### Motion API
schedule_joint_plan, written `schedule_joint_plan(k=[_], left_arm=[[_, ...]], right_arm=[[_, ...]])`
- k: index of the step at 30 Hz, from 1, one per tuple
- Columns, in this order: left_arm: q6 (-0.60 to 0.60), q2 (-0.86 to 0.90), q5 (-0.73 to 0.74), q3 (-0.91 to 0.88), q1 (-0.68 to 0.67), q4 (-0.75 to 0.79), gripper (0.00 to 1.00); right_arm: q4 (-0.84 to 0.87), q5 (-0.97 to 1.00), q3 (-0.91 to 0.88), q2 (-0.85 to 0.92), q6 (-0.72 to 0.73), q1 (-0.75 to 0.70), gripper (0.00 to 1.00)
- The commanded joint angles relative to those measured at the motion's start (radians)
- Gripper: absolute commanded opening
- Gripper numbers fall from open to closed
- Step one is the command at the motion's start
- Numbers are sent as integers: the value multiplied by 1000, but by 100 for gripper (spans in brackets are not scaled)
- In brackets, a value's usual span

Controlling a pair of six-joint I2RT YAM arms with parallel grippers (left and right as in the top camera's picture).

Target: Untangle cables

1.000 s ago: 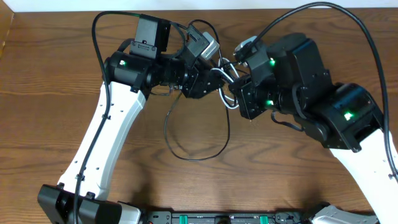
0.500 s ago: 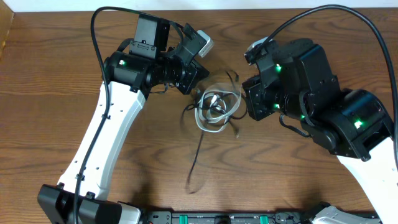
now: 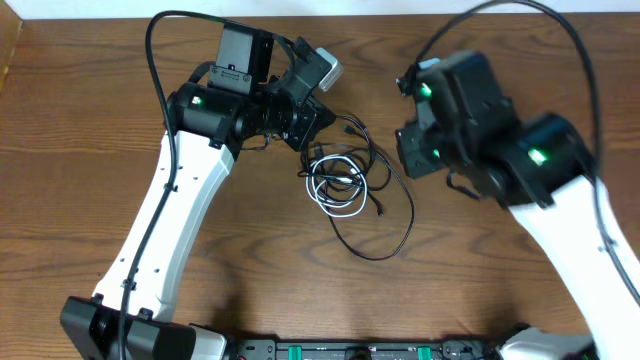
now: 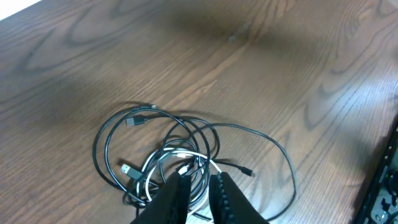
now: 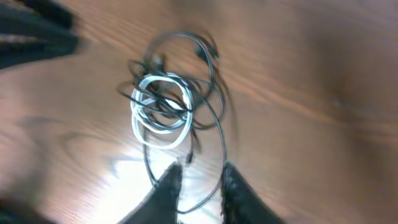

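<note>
The cables lie in a loose tangle on the wooden table between the two arms. They are a white coil with black cords looping over it, and one black loop trails toward the front. My left gripper is above the tangle's upper left edge. In the left wrist view its jaws stand almost together, with the white cord and black strands of the cables lying on the table well below them. My right gripper hangs to the right of the tangle. In the blurred right wrist view it is open above the cables.
Thick black arm cables arch over both arms at the back. A black rail runs along the table's front edge. The left arm's white link crosses the left half of the table, and the right arm's link fills the right side.
The tangle, held up between both grippers a second ago, has dropped and spread on the table. My right gripper has opened, let go and pulled back to the right. The left arm has stayed put.
</note>
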Motion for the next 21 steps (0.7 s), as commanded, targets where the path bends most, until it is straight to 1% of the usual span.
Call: schedule_joint_plan(k=[1,2,4,7,9,13,15,18,21], left_arm=[[-9,-8,-5,14,5,-1,23],[-8,-8,-5,14,5,-1,24],[-9,-8,-8,14,5,-1,25],[-8,-8,-9,14,8,-1,26],[-8,-8,-14,14,14,-1,27],[-9,-8,-24,14,40,-1,27],[-9,-9,-24,14,60,-1,27],[-11,-9,-23,14,93,-1,27],[-44,-9,-23,14,132,7,28]], right_arm=[[-6,12,10,108,11,-14,53],[-4,3,10,141,11,-14,57],[0,-18,10,203,11,-13,61],[8,-50,10,286,15,-13,64],[10,-80,10,341,15,-12,64],[10,-141,10,439,15,-8,58],[13,-162,10,483,15,-5,57],[22,-180,10,531,14,0,57],[31,-210,10,576,10,8,58]])
